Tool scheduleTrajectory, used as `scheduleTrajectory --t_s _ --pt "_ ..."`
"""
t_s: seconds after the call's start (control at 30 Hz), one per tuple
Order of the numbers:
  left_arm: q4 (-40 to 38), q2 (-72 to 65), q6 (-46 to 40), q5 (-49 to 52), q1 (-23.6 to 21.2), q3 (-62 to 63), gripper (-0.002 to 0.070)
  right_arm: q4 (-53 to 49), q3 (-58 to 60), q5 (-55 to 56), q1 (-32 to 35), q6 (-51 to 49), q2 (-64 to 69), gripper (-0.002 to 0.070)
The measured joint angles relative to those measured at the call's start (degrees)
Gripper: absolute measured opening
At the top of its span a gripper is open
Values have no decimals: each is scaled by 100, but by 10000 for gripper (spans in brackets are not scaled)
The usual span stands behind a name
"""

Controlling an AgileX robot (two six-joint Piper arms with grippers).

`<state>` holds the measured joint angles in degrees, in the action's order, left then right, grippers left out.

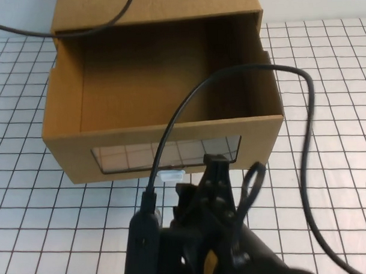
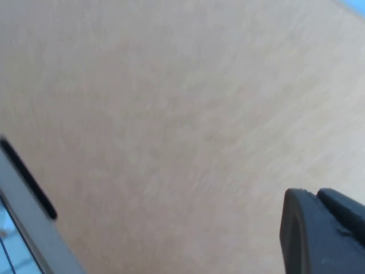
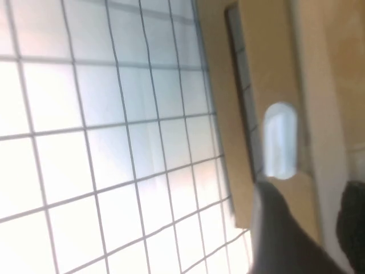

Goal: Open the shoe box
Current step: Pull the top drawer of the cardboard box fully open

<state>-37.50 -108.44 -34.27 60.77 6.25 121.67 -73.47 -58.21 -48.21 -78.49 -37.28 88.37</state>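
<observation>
as the high view shows it, the shoe box [image 1: 69, 150] stands on the gridded bench [image 1: 30, 226], toward the far side and a little to the robot's left of centre, with its drawer open. the drawer is pulled out toward the robot from the outer box at the far side, and the brown inner walls and floor lie in shadow. a clear rectangular window [image 1: 165, 152] is cut into the near wall, and grid lines show in it. a small white tab [image 1: 171, 174] sits just under the window's lower edge, at the foot of the near wall; whether it is fixed to the box cannot be told.

the right tool [image 1: 217, 166] reaches in from the near edge of the bench. its tip is just beside the near wall, below the right part of the window, with the tab close on its left. in the right wrist view its two dark fingers [image 3: 279, 228] stand wide apart, cardboard showing in the gap, gripping nothing; the tab lies just beyond them against the cardboard. a black cable [image 1: 306, 138] arcs from the right arm up over the box's near right corner and down again on the right.

the left tool [image 2: 319, 234] shows only in the left wrist view, as one dark part held close against a plain tan cardboard surface that fills nearly the whole view. a pale grey edge [image 2: 28, 228] borders that surface. whether this tool is wide or narrow cannot be told. a second black cable [image 1: 77, 29] crosses the outer box at the far left.
</observation>
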Motion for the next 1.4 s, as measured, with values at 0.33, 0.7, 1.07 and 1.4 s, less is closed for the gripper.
scheduleTrajectory --t_s 0.33,0.7,1.07,1.4 --pt "-11 581 28 454 0 185 -2 -146 -70 -976 -264 -673 -1221 25" --pt "34 1951 -96 -25 0 -1062 -2 1943 -1043 -1285 2322 209 -2020 -10" --pt "25 4963 -1014 -2247 0 -4962 -2 5747 -577 -1005 5415 2536 -3262 -12" --pt "-141 7979 -1221 -4061 0 -8343 -2 7121 1954 1093 5843 2776 -5497 -13"
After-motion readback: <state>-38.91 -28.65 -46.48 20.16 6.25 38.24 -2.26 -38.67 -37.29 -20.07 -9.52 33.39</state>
